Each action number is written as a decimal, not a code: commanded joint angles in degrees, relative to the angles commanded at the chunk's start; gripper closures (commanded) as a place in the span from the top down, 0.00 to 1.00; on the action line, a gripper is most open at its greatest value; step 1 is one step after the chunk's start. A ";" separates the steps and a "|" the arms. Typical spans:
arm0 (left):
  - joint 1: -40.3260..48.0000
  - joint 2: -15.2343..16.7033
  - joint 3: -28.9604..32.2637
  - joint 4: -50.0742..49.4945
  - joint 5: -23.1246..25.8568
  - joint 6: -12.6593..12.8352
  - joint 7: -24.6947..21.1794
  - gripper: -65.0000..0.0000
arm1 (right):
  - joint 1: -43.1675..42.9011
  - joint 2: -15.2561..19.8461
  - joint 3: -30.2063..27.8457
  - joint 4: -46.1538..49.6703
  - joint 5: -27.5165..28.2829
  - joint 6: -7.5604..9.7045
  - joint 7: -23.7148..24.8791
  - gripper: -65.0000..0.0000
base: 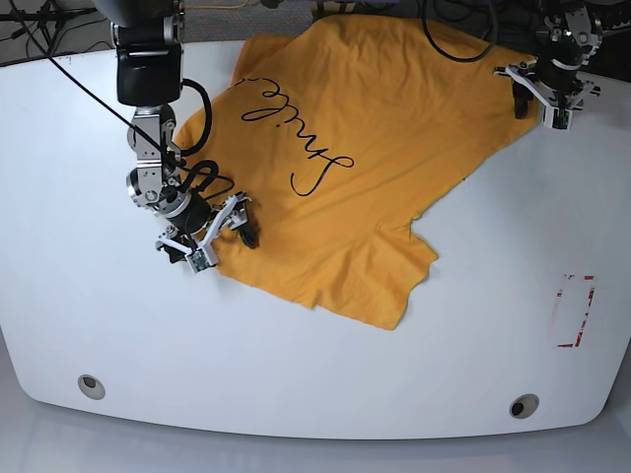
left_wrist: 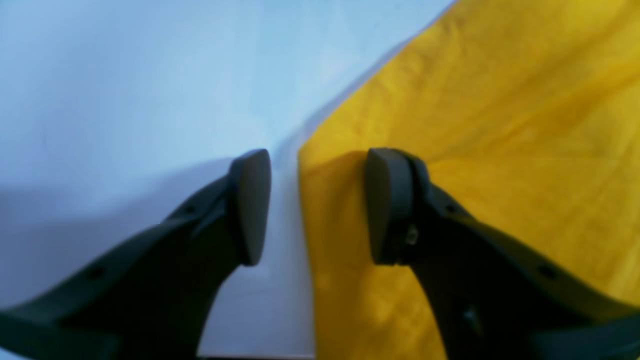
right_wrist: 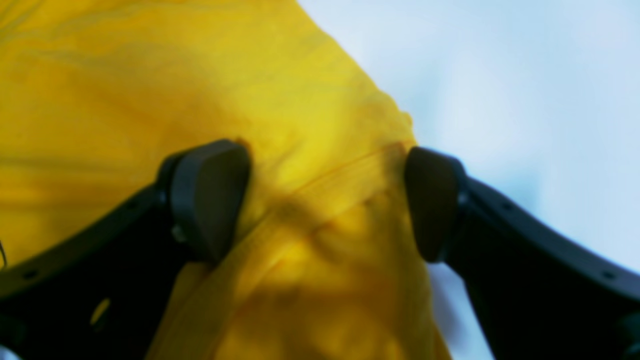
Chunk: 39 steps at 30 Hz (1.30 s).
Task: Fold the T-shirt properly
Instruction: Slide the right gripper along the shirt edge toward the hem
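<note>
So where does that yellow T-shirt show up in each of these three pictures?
Left wrist view: the T-shirt fills the right half, its corner between the open left gripper fingers.
Right wrist view: it fills the left and centre, a bunched hem between the open right gripper fingers.
Base view: it lies spread across the upper middle of the white table.
Shared landmark: the white table beside the cloth's edge.

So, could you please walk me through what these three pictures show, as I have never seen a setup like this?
Gladly. The overhead base view shows two robot arms at a white table, where a yellow T-shirt lies spread out. The other two pictures come from cameras on the wrists. The left gripper is open astride the shirt's edge, one finger on cloth and one over the table. The right gripper is open around a bunched hem corner. Neither has closed on the fabric yet.
</note>
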 joint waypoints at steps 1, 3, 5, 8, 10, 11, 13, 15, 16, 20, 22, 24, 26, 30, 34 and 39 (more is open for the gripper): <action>-0.22 0.06 0.05 -0.07 0.02 -0.14 -0.08 0.44 | -0.23 0.00 -0.04 0.68 0.03 0.07 -0.22 0.75; -0.87 0.12 0.14 -0.28 0.14 -0.35 -0.01 0.42 | -0.79 -0.20 -0.18 2.82 0.12 0.18 -0.92 0.75; -3.32 -0.29 -0.20 -1.66 0.18 -1.16 0.72 0.32 | -1.73 -0.12 -0.06 8.61 0.14 0.64 -3.44 0.75; -5.12 -0.70 -0.57 -2.73 0.35 -1.30 0.68 0.30 | -1.74 -0.08 -0.06 10.97 0.11 0.65 -5.54 0.75; -6.44 -1.01 -0.89 -3.46 0.46 -1.38 0.73 0.29 | -1.65 -0.03 -0.08 12.35 0.13 0.66 -7.07 0.75; -7.12 -1.15 -1.09 -3.82 0.49 -1.43 0.74 0.29 | -1.62 -0.01 -0.10 13.01 0.13 0.68 -7.82 0.75; -8.67 -1.56 -1.46 -4.57 0.60 -1.43 0.86 0.29 | -1.40 0.00 -0.04 14.31 0.18 0.65 -9.51 0.75; -10.28 -1.97 -1.93 -5.36 0.64 -1.47 1.11 0.30 | -1.29 -0.05 0.00 15.58 0.17 0.79 -11.02 0.75; -10.98 -2.15 -2.03 -5.54 0.65 -1.47 1.22 0.30 | -1.26 -0.15 -0.02 16.18 0.15 0.89 -11.58 0.75; -16.57 -4.16 -1.52 -8.15 -0.02 -1.50 2.74 0.30 | -1.38 -0.15 0.43 21.30 0.62 1.42 -14.42 0.76; -18.00 -4.77 -1.40 -8.73 -0.05 -1.50 3.01 0.31 | -1.47 -0.08 0.48 21.80 0.62 1.61 -14.50 0.77; -19.41 -5.38 -1.23 -9.21 -0.09 -1.55 3.37 0.32 | -1.57 0.03 0.56 21.93 0.59 1.75 -14.30 0.77; -20.71 -5.91 -1.04 -9.57 -0.11 -1.62 3.85 0.33 | -1.64 0.21 0.76 21.72 0.60 1.84 -13.94 0.77; -24.43 -6.81 0.26 -10.11 -0.13 -1.81 5.17 0.34 | -1.45 0.27 1.61 21.46 0.59 1.69 -13.65 0.78; -26.40 -6.93 2.56 -10.65 -0.31 -1.97 5.40 0.33 | -1.08 0.23 2.43 20.83 0.86 1.28 -13.45 0.78; -24.62 -6.11 4.56 -10.84 -0.53 -2.06 4.48 0.24 | -0.67 0.31 2.81 18.62 1.23 1.18 -12.48 0.72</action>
